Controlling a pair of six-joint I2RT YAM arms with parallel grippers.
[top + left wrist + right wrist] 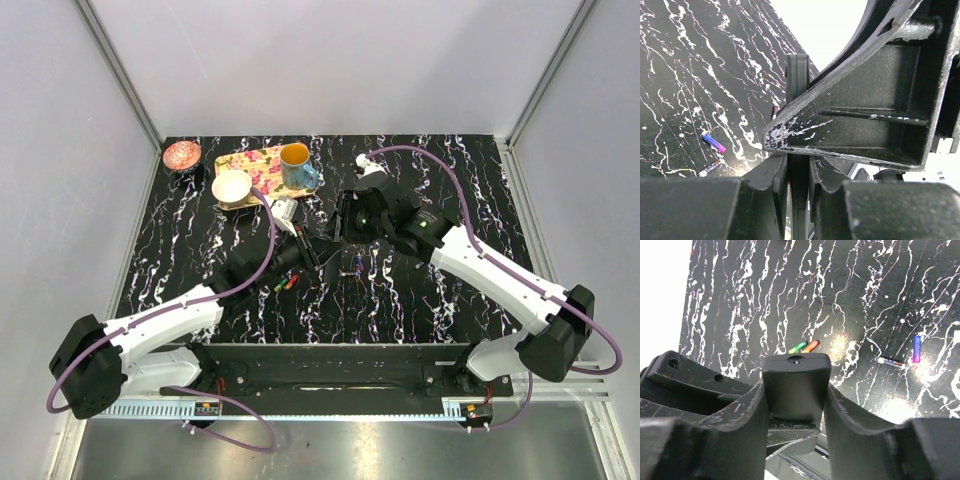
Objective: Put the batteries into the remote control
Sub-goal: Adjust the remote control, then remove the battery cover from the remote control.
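Right wrist view, entry one: remote (796, 375), black slab, pinched across its width by my right end effector (796, 396), both fingers pressed on its side edges. It is off the tabletop (470, 170).

Entry two, left wrist view: my left end effector (798, 172), closed hard on the same remote. The slab shows edge-on here, with my fingers clamped on its flat faces. The right end effector's finger fills 3 o'clock of this view.

Entry three, batteries, all loose on the tabletop and none in the remote:
- green battery (799, 346) and orange battery (811, 345), side by side at 12 o'clock of the remote's tip.
- dark battery (888, 360) and blue-purple battery (916, 349), near each other toward 3 o'clock, well apart from the first pair.

Entry four, top view: tray (245, 158) and mug (297, 166) at 11 o'clock, clear of the work.

Entry five, hazards, by my judgement:
- Two grips on one rigid slab: any mismatch between my arms would twist it or slide it through a pad.
- Neither end effector is free to fetch a battery. Letting go on one side leaves a narrow hold, and the remote could tip or drop.
- Recess not visible, so I cannot tell which face carries it.
- Batteries are round and a nudge would roll them.
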